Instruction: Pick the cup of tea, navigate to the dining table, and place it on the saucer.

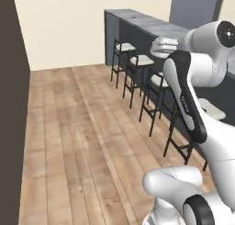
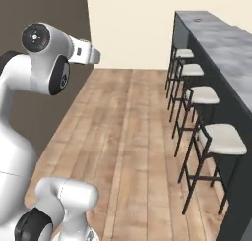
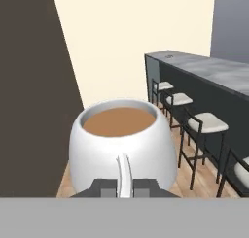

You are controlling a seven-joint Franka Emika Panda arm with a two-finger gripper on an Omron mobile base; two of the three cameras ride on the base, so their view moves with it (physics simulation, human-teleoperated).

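- The gripper (image 3: 125,187) is clamped on the handle of the cup of tea (image 3: 121,144); in the hand view the two dark finger tips (image 3: 103,187) sit tight on either side of the thin white handle.
- The cup is held upright, clear of any surface, with the brown tea level inside and the rim facing up.
- In the left base view the white arm (image 1: 193,81) rises from the lower right and bends across the frame; in the right base view it stands at the left with the hand pointing right, away from a dark brown wall (image 2: 54,18).
- Below and ahead lies a wooden plank floor (image 1: 78,141), running toward a cream back wall (image 2: 133,28).
- To the right of the held cup stands a row of dark-framed bar stools (image 2: 216,141) with pale seats, lined up just beside the dining table (image 2: 221,43).
- The dining table is a long counter with a light grey marbled top and dark slate body, stretching away toward the back wall.
- At its far end a small round thing (image 2: 198,19) rests on the top; it is too small to say whether it is the saucer.
- The cup is well apart from the table top, out over the floor.
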